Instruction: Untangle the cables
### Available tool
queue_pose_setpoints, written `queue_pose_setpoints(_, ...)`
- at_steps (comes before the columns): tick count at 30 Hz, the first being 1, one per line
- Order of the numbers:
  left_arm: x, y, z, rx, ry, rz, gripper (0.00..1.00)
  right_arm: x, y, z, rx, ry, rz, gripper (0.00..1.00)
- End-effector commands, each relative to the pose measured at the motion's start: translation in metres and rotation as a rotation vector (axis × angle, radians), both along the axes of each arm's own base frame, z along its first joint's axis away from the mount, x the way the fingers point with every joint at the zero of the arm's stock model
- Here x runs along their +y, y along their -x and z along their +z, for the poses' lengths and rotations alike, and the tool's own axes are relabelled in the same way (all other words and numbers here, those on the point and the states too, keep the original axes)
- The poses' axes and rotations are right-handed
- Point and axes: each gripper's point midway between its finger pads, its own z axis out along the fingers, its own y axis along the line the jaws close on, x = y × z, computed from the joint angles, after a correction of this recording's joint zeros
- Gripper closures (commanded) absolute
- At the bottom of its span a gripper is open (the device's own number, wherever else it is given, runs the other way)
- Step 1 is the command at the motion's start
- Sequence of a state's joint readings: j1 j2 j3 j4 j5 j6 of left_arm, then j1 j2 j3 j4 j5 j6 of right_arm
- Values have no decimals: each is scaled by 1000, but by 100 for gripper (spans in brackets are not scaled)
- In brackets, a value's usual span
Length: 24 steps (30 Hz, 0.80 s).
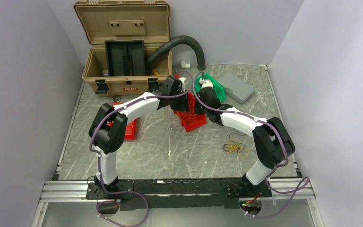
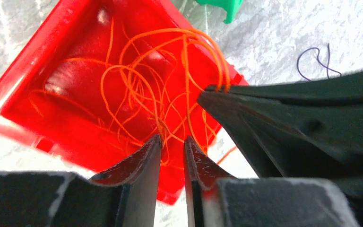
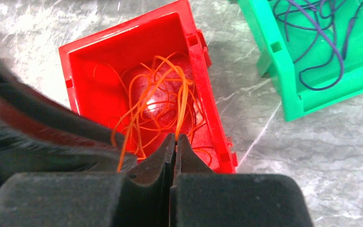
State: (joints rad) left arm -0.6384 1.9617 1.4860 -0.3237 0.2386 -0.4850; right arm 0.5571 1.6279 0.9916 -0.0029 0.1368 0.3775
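Tangle of orange cables (image 2: 137,80) lies at 11 o'clock from left claw (image 2: 172,142), which is narrowly parted with a strand in the gap. At 1 o'clock, right claw (image 3: 176,138) is clamped on strands above red bin (image 2: 23,109).

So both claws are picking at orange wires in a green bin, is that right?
Almost. The bin holding the orange wires is red, not green; the left claw and right claw are indeed picking at them. The right wrist view shows it.
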Motion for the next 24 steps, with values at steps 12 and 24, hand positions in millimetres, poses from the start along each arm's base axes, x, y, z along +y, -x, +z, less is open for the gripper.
queue_pose_setpoints(12,62,24,90,-92,58,23,54,23,-3,-19,89,-27,64,100)
queue_pose_setpoints(24,83,74,102,-161,127,-46,31,-6,17,56,64,-12,-26,25)
